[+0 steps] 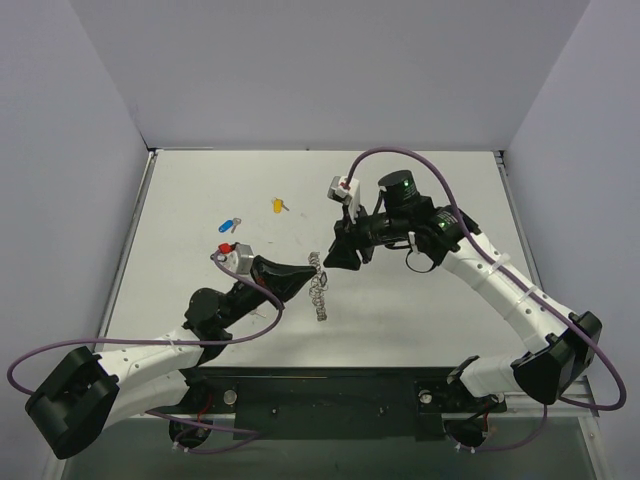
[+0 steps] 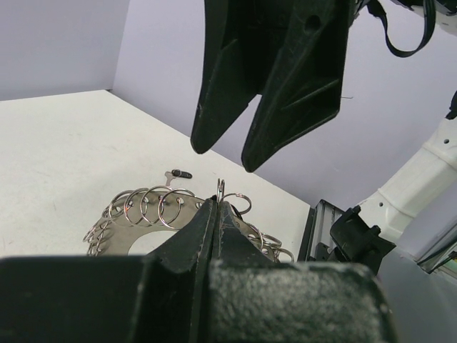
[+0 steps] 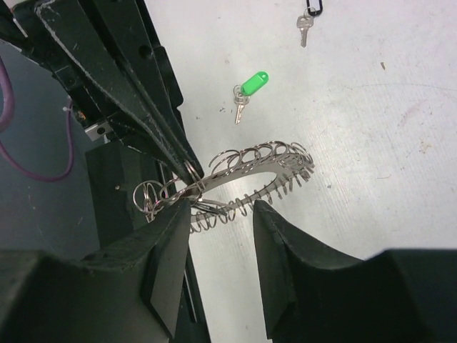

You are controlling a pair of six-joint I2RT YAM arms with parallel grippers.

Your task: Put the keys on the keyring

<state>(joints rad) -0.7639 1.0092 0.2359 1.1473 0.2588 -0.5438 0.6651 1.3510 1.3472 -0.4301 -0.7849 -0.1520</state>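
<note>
White tabletop (image 1: pixel 420 300) carries the keys. Your left tool (image 1: pixel 305 272) is pinched tight on one small loop of the keyring (image 1: pixel 319 290), holding the whole ring up off the table, probably to steady it for threading. Your right tool (image 3: pixel 221 207) is spread and empty, straddling the ring's rim. The green key (image 3: pixel 251 84) lies near; the yellow key (image 1: pixel 279 206) and blue key (image 1: pixel 231 224) lie farther off, none threaded.

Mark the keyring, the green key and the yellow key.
keyring (image 3: pixel 264 171), right wrist view, on its flat band.
green key (image 3: pixel 253 82), right wrist view, on its plastic head.
yellow key (image 1: pixel 277 205), top external view, on its yellow head.
</note>
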